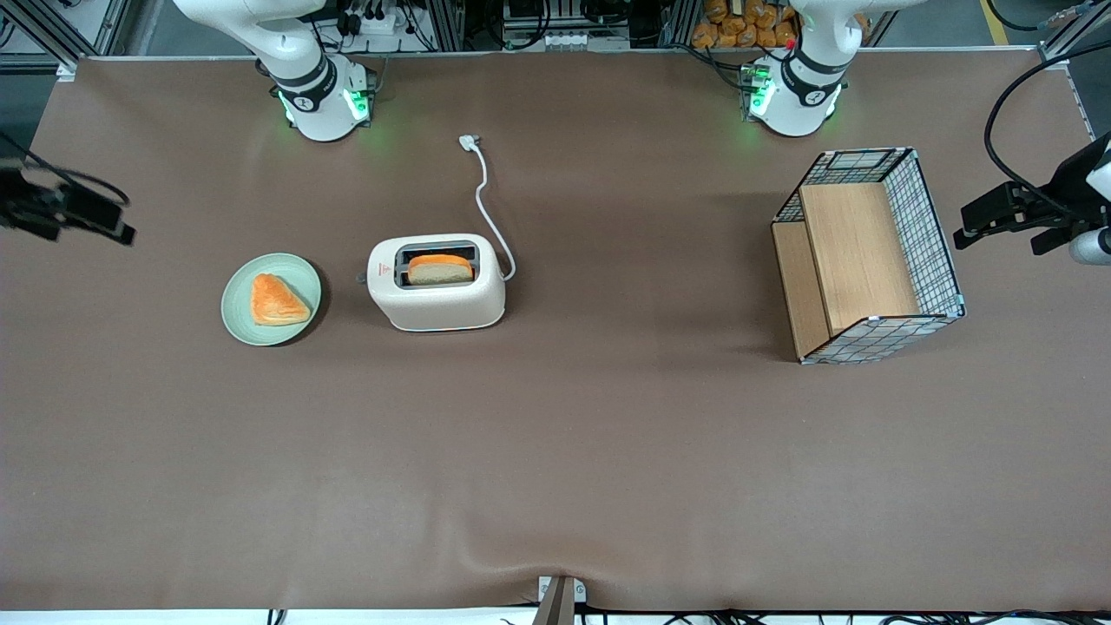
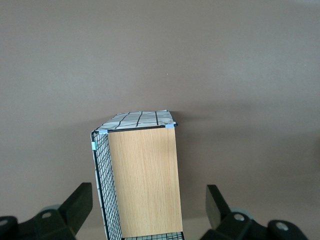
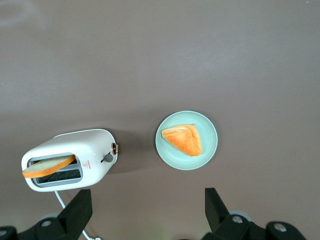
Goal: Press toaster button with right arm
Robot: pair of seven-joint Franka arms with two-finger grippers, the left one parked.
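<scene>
Front view: matte cream rounded-box toaster (image 1: 437, 284) on brown cloth counter (image 1: 555, 451), bread slice (image 1: 441, 267) in slot, grey lever tab (image 3: 107, 158) jutting toward round green plate (image 1: 272, 299) with triangular pastry (image 1: 278, 300). Right hand (image 1: 65, 213) released, fingers spread, at working arm's end, well apart from toaster.

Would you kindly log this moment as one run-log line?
end effector: open, hovering off toaster | toaster: bread slice in slot | toaster button: unpressed | plate: pastry on it
</scene>
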